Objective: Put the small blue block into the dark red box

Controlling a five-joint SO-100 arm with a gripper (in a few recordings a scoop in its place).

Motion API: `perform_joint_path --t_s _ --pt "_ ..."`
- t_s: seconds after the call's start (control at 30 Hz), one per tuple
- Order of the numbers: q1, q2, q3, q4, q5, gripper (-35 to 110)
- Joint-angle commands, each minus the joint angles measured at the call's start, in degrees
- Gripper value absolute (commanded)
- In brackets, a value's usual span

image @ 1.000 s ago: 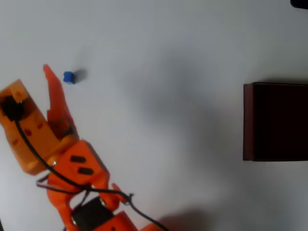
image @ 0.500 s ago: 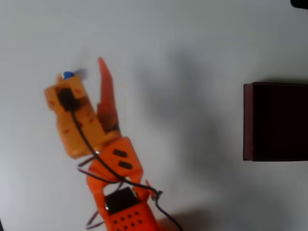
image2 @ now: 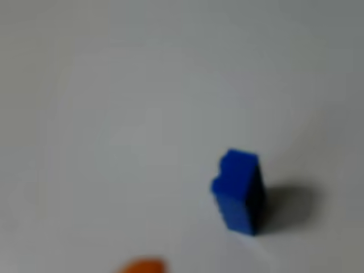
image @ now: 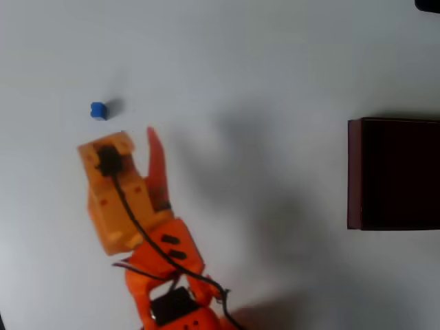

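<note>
Ahead of pincer [image: 134, 141], slightly left in overhead view, block [image: 98, 111] sits free on table [image: 240, 62], near but untouched. Pincer part open, nothing held. Box [image: 354, 172] well apart to right. Block to be centred between fingers before descent; closing to be delayed until straddled.

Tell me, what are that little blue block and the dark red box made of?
The blue block looks like solid moulded plastic: even bright colour, matt faces, a small notch at its top edge, though the wrist view is blurred. The dark red box has thin maroon walls and a near-black inside; it could be card or thin plastic, and the overhead view cannot settle which. Both sit on a plain white table.
</note>
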Motion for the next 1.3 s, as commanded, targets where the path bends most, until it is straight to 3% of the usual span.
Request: perform_joint_path --t_s 0.0,0.17,0.33,1.27 --pt "-3.3 -10.8 -6.3 -9.8 1.6 33" --pt "-4.7 -22.3 -13.7 -13.7 0.3 34" --pt "-4.4 -30.6 -14.1 -25.2 -2.0 34" --pt "-2.4 -55.0 -15.9 -53.0 -9.8 34"
